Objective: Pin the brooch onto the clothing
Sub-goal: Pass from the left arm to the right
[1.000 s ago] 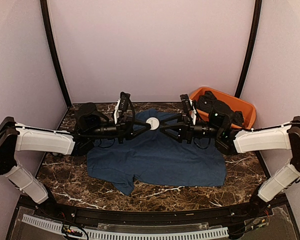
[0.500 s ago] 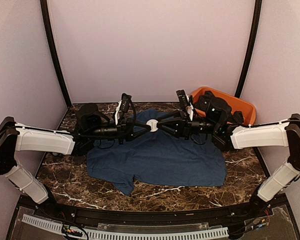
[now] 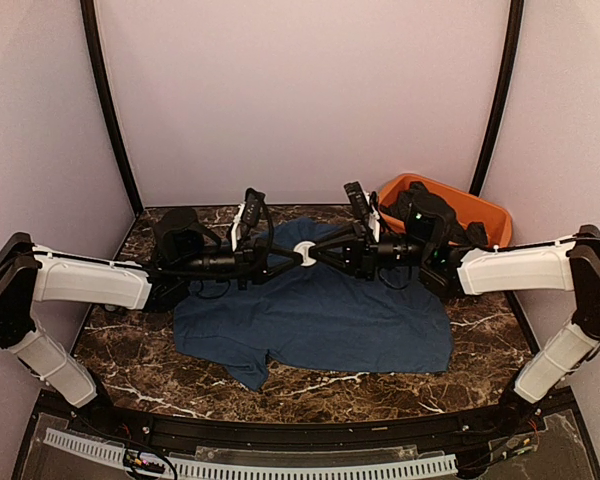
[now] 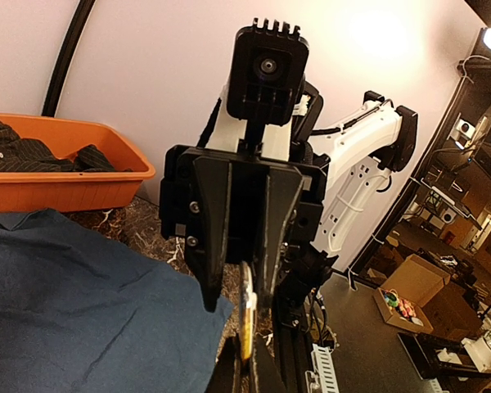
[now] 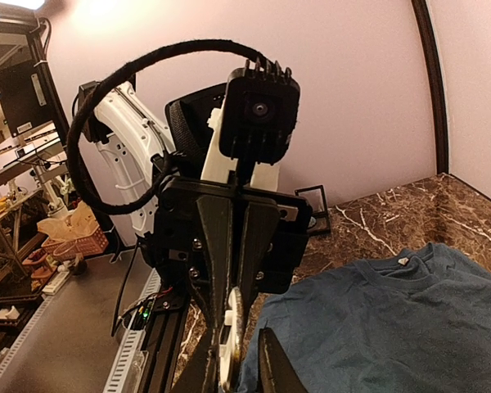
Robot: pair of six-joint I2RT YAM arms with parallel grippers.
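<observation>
The brooch, a small white round disc, hangs in the air between my two grippers above the back part of the navy T-shirt. My left gripper comes from the left and is shut on the brooch's edge; in the left wrist view the brooch stands edge-on between its fingers. My right gripper comes from the right with its jaws open around the brooch. In the right wrist view one finger lies against the disc and the other stands apart. The shirt lies spread on the table.
An orange tub with dark clothes in it stands at the back right, partly behind the right arm; it also shows in the left wrist view. The brown marble table is walled on three sides.
The right gripper has moved left toward the left gripper, and its fingers now reach around the brooch. The left gripper and brooch have dropped slightly.
</observation>
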